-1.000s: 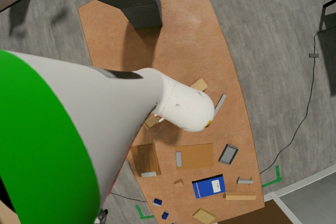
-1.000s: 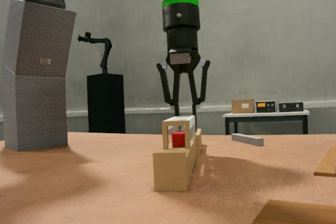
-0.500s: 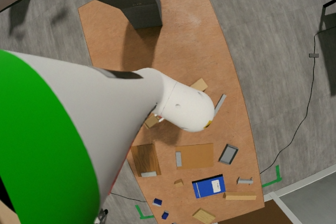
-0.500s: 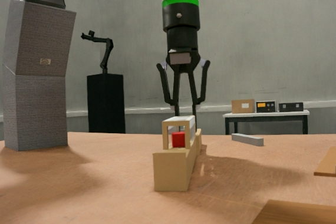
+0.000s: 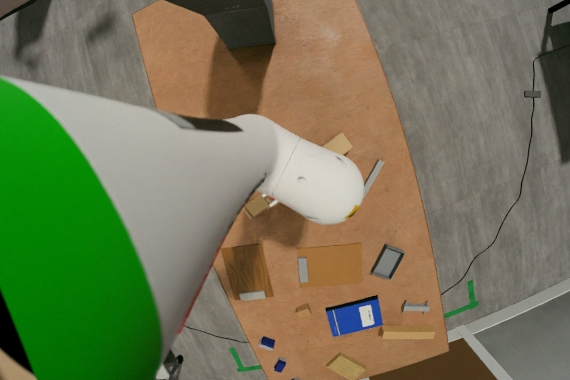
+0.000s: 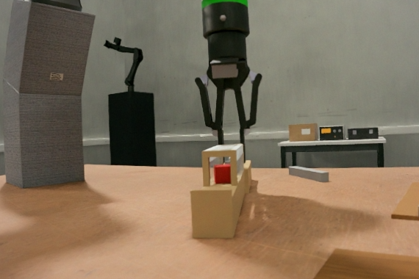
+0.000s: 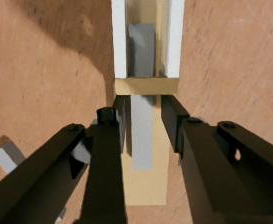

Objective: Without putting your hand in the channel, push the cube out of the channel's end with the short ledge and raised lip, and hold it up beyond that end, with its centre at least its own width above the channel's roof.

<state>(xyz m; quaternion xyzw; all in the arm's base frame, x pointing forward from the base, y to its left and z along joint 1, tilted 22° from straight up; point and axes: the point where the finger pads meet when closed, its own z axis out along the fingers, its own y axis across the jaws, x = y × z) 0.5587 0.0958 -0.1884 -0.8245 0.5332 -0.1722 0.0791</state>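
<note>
The tan channel (image 6: 215,203) (image 5: 338,143) (image 7: 146,86) with a white-framed roof (image 6: 224,147) lies lengthwise on the table. Its near end in the exterior view is a tall tan block. A red cube (image 6: 222,174) sits inside, seen through the near opening. My gripper (image 6: 231,140) (image 7: 143,104) hangs upright at the far end, fingertips at roof height. A grey bar (image 7: 142,135) lies along the channel floor, running from between my fingers under the tan crosspiece and into the channel. The fingers stand narrowly apart with a small gap on each side of the bar. In the top view the arm hides the gripper.
A grey pedestal (image 6: 44,93) (image 5: 235,7) stands at the back left. A loose grey bar (image 6: 308,173) (image 5: 374,176) lies right of the channel. Wooden boards (image 5: 330,264) (image 5: 246,269), a grey tray (image 5: 387,261), a blue book (image 5: 354,315) and small blocks lie toward the table's near end.
</note>
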